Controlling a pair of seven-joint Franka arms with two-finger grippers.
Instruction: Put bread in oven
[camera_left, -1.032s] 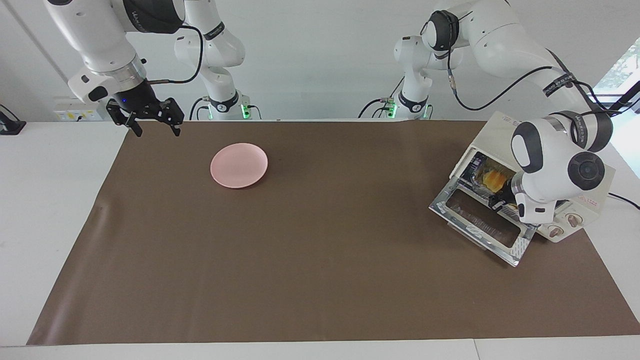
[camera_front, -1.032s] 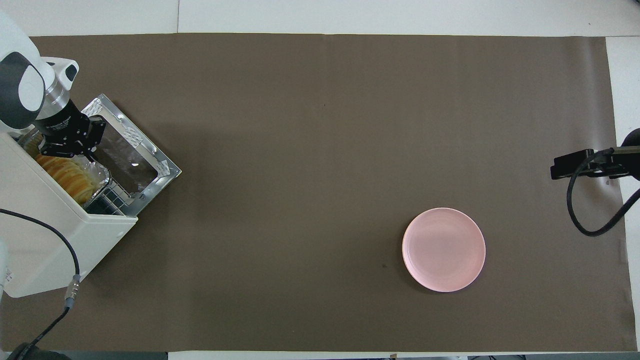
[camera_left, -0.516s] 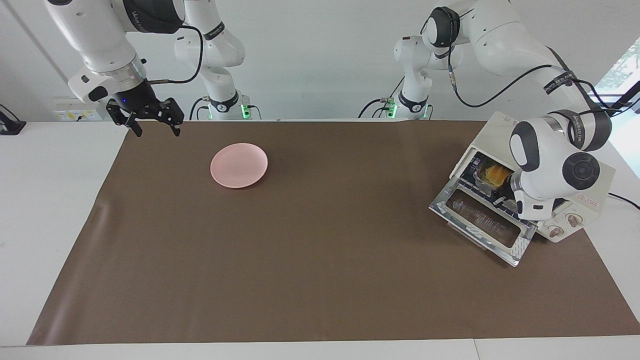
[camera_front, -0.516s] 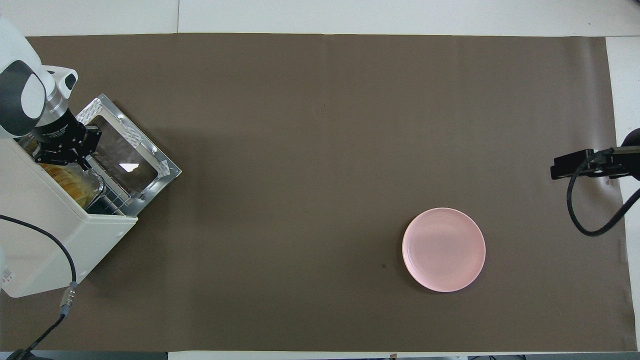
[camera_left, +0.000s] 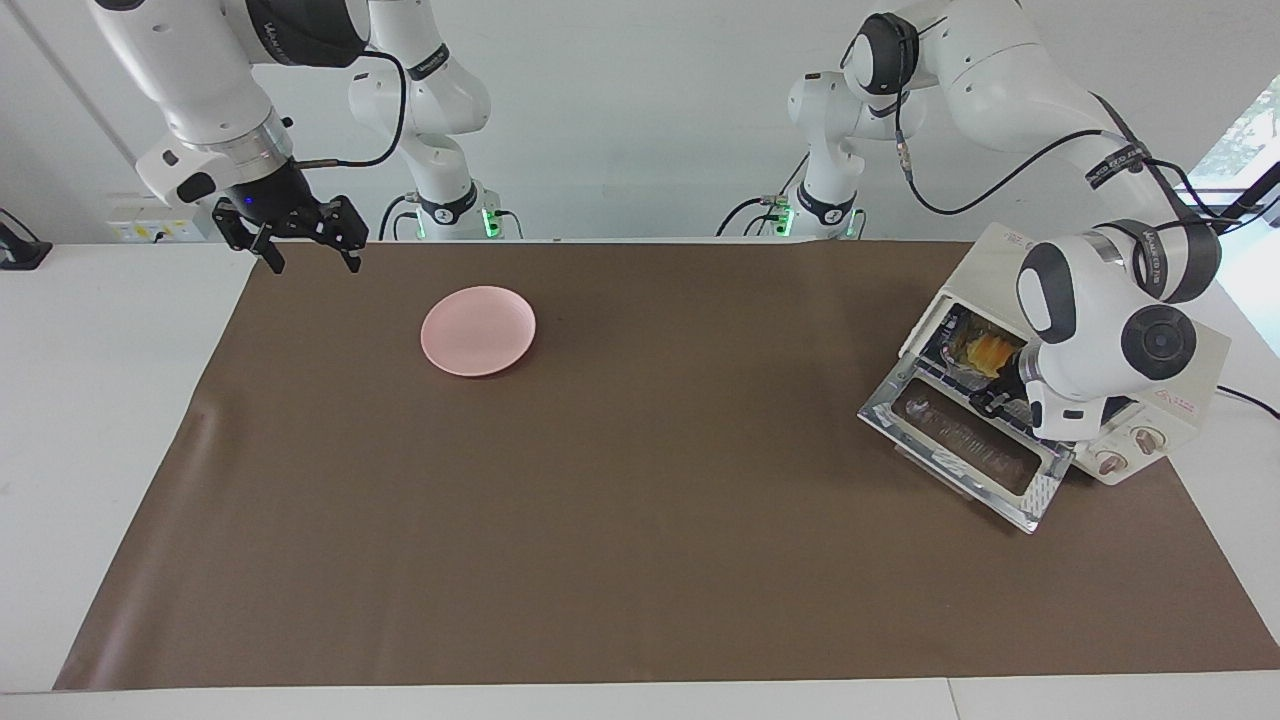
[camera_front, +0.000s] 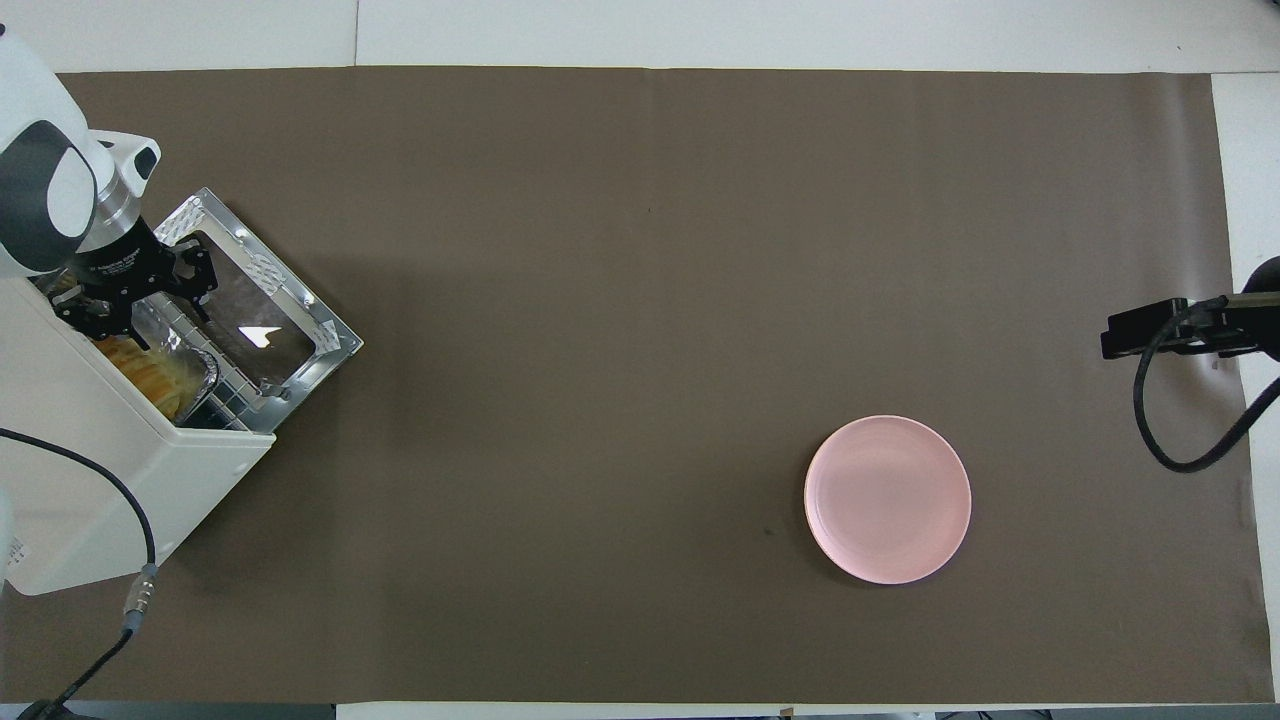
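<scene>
- The bread (camera_left: 985, 352) now lies deeper inside the oven (camera_front: 110, 470), on the foil tray (camera_front: 180, 372).
- The left gripper (camera_front: 135, 300), at the oven's mouth, has opened wide and let go; placing seems done.
- The right gripper (camera_left: 300, 240) waits open, at 10 o'clock from the plate (camera_left: 478, 330) in the facing view.

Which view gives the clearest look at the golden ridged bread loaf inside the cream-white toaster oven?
The overhead view: the golden ridged bread loaf lies in its crinkled foil tray just inside the cream-white toaster oven, ridges visible. The facing view shows only a small yellow patch of it, partly covered by the left arm.
</scene>
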